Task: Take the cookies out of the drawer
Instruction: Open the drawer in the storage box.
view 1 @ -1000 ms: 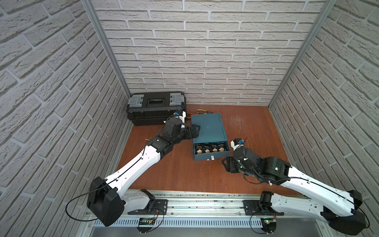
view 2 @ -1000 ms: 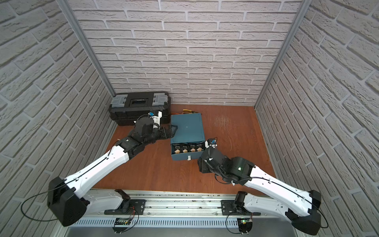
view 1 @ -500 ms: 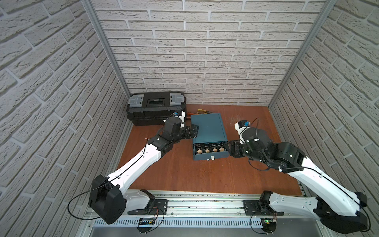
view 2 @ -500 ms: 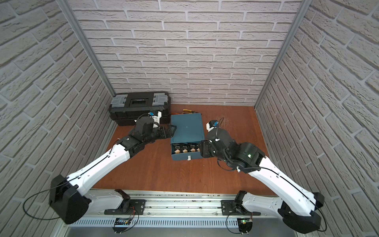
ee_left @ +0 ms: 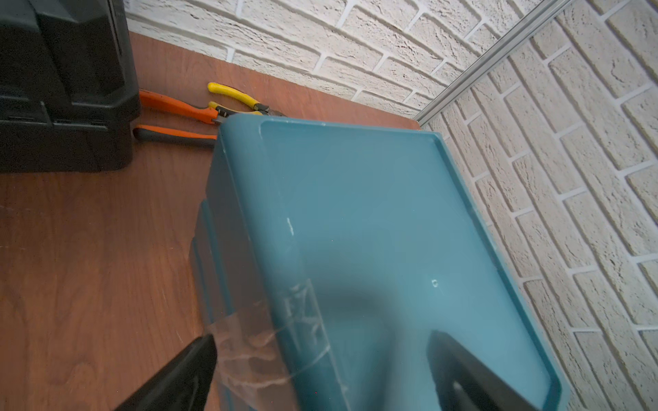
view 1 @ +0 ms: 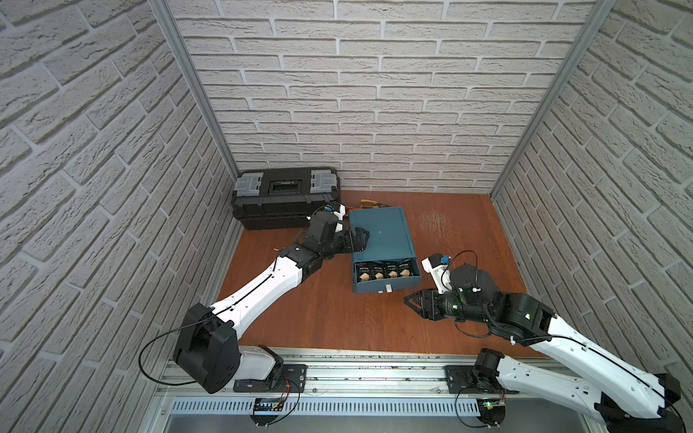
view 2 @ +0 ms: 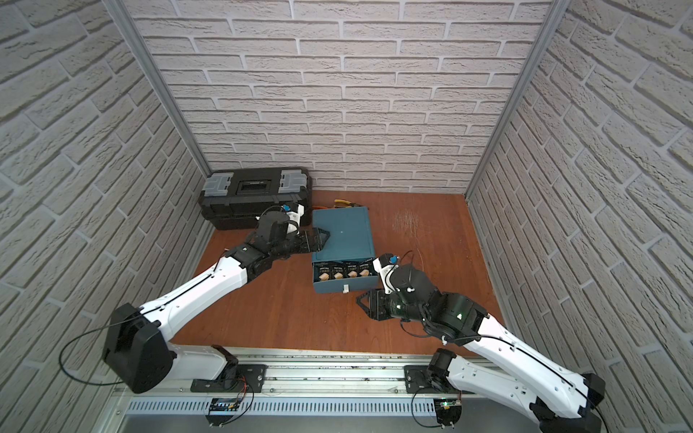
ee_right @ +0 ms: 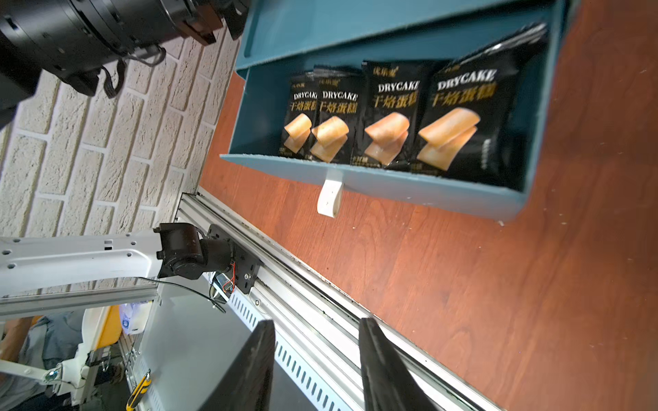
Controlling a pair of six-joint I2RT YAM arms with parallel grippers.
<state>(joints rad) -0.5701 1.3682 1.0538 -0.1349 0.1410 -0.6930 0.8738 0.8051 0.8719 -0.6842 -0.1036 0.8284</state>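
A teal box [view 1: 378,232] stands mid-table with its drawer [view 1: 386,288] pulled out toward the front. Several black cookies packets [view 1: 384,271] [view 2: 343,270] [ee_right: 391,117] stand in a row inside it, each picturing a tan biscuit. My left gripper [view 1: 362,240] [ee_left: 320,338] is open and straddles the box's left top edge [ee_left: 285,220], one finger beside the side wall and one over the lid. My right gripper [view 1: 408,300] [ee_right: 317,322] hangs open and empty off the drawer's front right corner. The drawer's white handle [ee_right: 329,199] faces the rail.
A black toolbox [view 1: 285,197] sits at the back left against the wall. Orange and yellow pliers [ee_left: 199,110] lie behind the box. The metal rail [view 1: 356,371] runs along the table's front edge. Bare wood lies right of the box.
My right arm swung up beside the drawer's right side, then came back down to its front right corner, jaws narrowing a little. The left arm has shifted a little; the drawer has not moved.
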